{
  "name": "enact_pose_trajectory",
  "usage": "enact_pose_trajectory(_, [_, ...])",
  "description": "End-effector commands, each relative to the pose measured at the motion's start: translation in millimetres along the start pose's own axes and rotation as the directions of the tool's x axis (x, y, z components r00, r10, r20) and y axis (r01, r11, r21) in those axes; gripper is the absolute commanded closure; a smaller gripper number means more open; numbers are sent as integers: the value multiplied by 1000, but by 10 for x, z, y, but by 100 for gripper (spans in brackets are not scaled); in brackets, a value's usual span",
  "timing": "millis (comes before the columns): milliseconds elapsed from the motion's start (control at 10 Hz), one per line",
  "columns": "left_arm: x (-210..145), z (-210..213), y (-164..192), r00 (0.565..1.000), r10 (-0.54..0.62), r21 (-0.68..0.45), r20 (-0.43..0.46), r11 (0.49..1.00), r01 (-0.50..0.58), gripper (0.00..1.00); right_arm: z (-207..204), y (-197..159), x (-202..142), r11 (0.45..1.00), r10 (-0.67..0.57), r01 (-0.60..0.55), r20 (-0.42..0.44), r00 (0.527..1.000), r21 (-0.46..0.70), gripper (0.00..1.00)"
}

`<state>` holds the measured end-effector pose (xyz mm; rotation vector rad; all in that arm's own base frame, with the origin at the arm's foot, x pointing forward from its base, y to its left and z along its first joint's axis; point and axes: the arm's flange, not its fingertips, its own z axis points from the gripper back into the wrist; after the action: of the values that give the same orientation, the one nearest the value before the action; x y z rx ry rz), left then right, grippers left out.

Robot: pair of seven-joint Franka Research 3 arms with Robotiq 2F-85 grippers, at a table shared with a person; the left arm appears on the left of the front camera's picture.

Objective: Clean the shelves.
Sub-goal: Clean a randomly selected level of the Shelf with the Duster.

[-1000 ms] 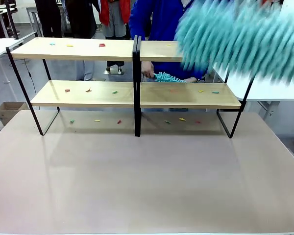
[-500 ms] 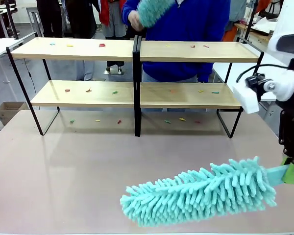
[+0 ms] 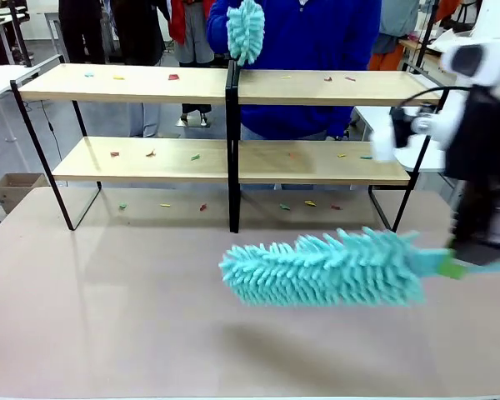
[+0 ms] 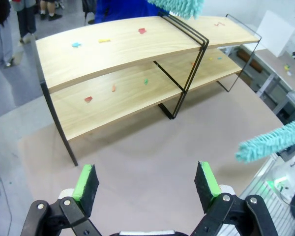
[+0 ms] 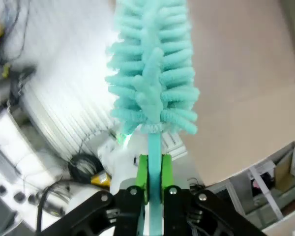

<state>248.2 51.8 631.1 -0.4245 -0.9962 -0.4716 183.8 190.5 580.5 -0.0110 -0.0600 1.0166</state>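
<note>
The shelves (image 3: 150,83) stand at the far side of the table, two light wood boards on a black frame, with small coloured scraps (image 3: 173,77) on both boards and on the tabletop beneath. My right gripper (image 3: 454,267) is shut on the handle of a fluffy teal duster (image 3: 325,268), which hangs level above the table in front of the shelves. The right wrist view shows the green pads (image 5: 142,172) clamping the duster's handle (image 5: 154,147). My left gripper (image 4: 146,187) is open and empty, high above the table and facing the shelves (image 4: 113,49). A person in blue holds a second teal duster (image 3: 246,29) above the top board.
Grey-brown tabletop (image 3: 133,317) spreads in front of the shelves. A cardboard box (image 3: 12,187) sits on the floor at far left. A white table (image 3: 450,154) stands at the right behind the shelves. Other people stand in the background.
My right arm swung its duster from high at the right down over the table. The person raised their duster from the lower board to above the top one.
</note>
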Motion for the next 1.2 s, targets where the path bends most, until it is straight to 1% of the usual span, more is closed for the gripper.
enact_pose_trajectory(0, [1, -8, 5, 1000, 3, -3, 0, 1000, -3, 0, -392, -6, 583, 961, -253, 251, 2, 968, -119, 88])
enact_pose_trajectory(200, [1, -8, 5, 1000, 3, -3, 0, 1000, -3, 0, -707, 5, 1117, 976, -204, 207, 59, 977, -70, 88])
enact_pose_trajectory(400, [1, -8, 5, 1000, 3, -3, 0, 1000, -3, 0, -847, -1, 1598, 972, -215, 228, 162, 963, -64, 88])
enact_pose_trajectory(500, [1, -8, 5, 1000, 3, -3, 0, 1000, -3, 0, -987, 8, 1781, 967, -235, 247, 163, 958, -61, 88])
enact_pose_trajectory(600, [1, -8, 5, 1000, 3, -3, 0, 1000, -3, 0, -1117, 118, 1870, 958, -269, 282, 165, 949, -58, 88])
enact_pose_trajectory(700, [1, -8, 5, 1000, 3, -3, 0, 1000, -3, 0, -974, 14, 1565, 976, -211, 217, 141, 967, -32, 88])
enact_pose_trajectory(900, [1, -8, 5, 1000, 3, -3, 0, 1000, -3, 0, -974, 14, 1565, 976, -211, 217, 141, 967, -32, 88])
enact_pose_trajectory(1000, [1, -8, 5, 1000, 3, -3, 0, 1000, -3, 0, -1063, 14, 1729, 973, -225, 230, 143, 964, -15, 88])
enact_pose_trajectory(1100, [1, -8, 5, 1000, 3, -3, 0, 1000, -3, 0, -1209, -34, 1960, 958, -281, 286, 156, 947, -12, 88])
